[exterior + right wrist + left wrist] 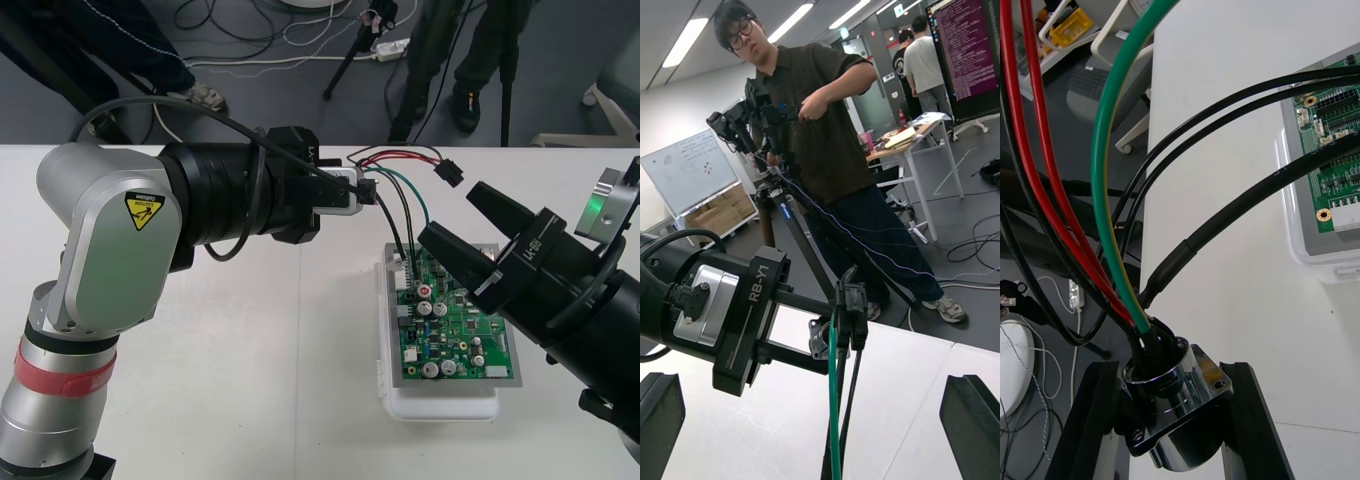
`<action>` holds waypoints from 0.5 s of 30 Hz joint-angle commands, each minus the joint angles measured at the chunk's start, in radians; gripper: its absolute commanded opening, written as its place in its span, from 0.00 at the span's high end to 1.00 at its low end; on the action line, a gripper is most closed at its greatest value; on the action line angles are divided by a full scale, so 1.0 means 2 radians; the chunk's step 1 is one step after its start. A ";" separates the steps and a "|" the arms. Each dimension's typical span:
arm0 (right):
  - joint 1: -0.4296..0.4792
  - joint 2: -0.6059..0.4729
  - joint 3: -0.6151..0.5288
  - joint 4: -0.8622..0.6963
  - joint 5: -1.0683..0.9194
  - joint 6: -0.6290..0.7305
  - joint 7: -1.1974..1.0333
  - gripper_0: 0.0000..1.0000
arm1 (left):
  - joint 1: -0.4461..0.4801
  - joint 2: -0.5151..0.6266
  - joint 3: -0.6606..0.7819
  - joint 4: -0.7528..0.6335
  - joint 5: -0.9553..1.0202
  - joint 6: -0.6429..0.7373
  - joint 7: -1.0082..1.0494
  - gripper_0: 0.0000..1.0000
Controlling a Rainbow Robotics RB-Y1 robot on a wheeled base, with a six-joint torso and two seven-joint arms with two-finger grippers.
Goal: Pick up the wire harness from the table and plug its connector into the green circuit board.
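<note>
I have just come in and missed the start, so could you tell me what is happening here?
The left gripper holds the harness by its metal socket, raised above the table near the board's far end. The red and black wires arc over to the plug, which hangs free, not in the board. The green and black wires drop toward the board's far edge; I cannot tell whether they connect there. The right gripper hovers open over the board, holding nothing.

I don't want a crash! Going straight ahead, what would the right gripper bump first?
The right gripper would probably meet the harness, its wires hanging from the left gripper; depth is unclear.
</note>
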 commanded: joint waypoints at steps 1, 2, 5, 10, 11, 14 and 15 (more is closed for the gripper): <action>-0.021 0.006 0.010 -0.020 0.005 0.010 -0.007 0.00 | -0.006 -0.015 -0.011 -0.012 -0.005 0.032 0.008 1.00; -0.024 0.006 0.010 -0.020 0.005 0.013 -0.007 0.00 | -0.006 -0.014 -0.011 -0.012 -0.005 0.034 0.008 1.00; -0.028 0.006 0.011 -0.020 0.005 0.018 -0.007 0.00 | -0.006 -0.014 -0.011 -0.012 -0.007 0.034 0.007 1.00; -0.035 0.006 0.013 -0.020 0.005 0.028 -0.009 0.00 | -0.006 -0.015 -0.011 -0.012 -0.007 0.035 0.009 1.00; -0.037 0.006 0.013 -0.019 0.005 0.030 -0.010 0.00 | -0.006 -0.014 -0.011 -0.012 -0.008 0.035 0.008 1.00; -0.048 0.006 0.017 -0.012 0.005 0.032 -0.011 0.00 | -0.006 -0.015 -0.011 -0.012 -0.008 0.037 0.007 1.00; -0.050 0.006 0.018 -0.011 0.005 0.033 -0.011 0.00 | -0.006 -0.014 -0.011 -0.012 -0.008 0.038 0.007 1.00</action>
